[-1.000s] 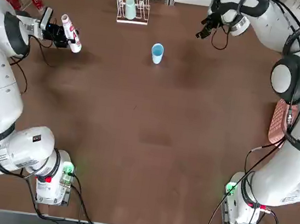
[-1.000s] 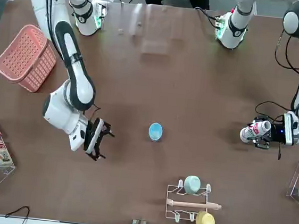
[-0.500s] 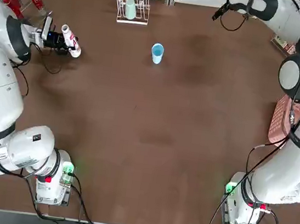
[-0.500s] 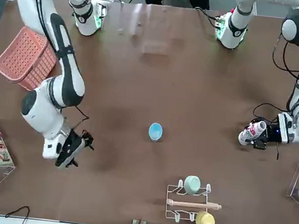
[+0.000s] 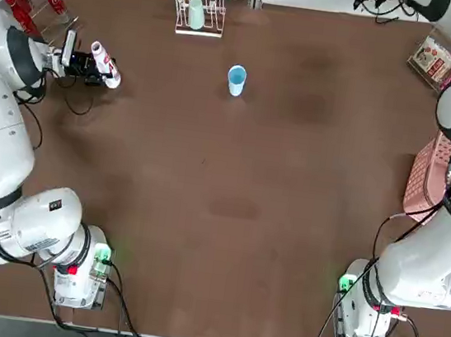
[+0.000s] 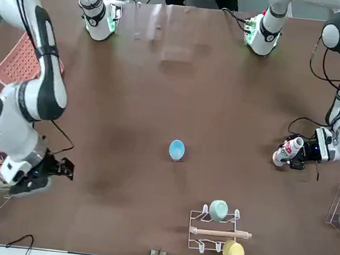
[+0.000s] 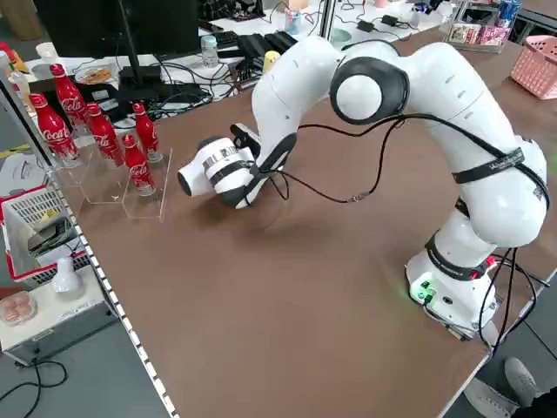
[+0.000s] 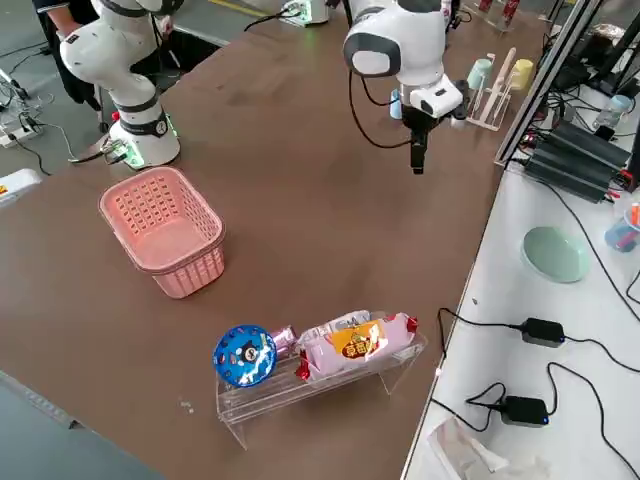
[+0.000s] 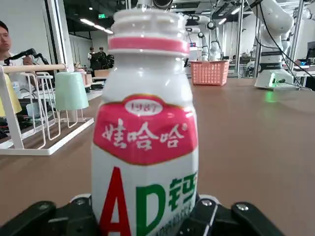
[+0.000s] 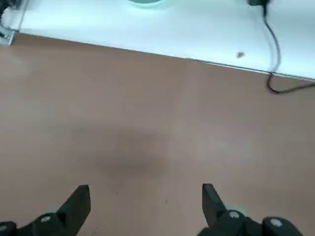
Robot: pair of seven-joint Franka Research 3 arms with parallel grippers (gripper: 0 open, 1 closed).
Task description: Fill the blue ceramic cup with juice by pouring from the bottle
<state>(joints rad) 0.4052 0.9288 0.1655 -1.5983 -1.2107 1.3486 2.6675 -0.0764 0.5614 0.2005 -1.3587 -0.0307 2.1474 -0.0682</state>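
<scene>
Fingers of the left gripper (image 6: 301, 153) are clamped around the white bottle (image 6: 288, 151), at the right of the front view; those of the right gripper (image 10: 146, 216) stand wide, around nothing, at the left of the front view. The brown worktop (image 5: 227, 219) carries the blue ceramic cup (image 5: 236, 79), upper middle of the overhead view, and a white rack (image 5: 202, 7) beyond it. Pink basket (image 8: 168, 230) at the left of the right side view, partly hidden by the right arm overhead. Whether the bottle's cap is off, I can't quite say.
</scene>
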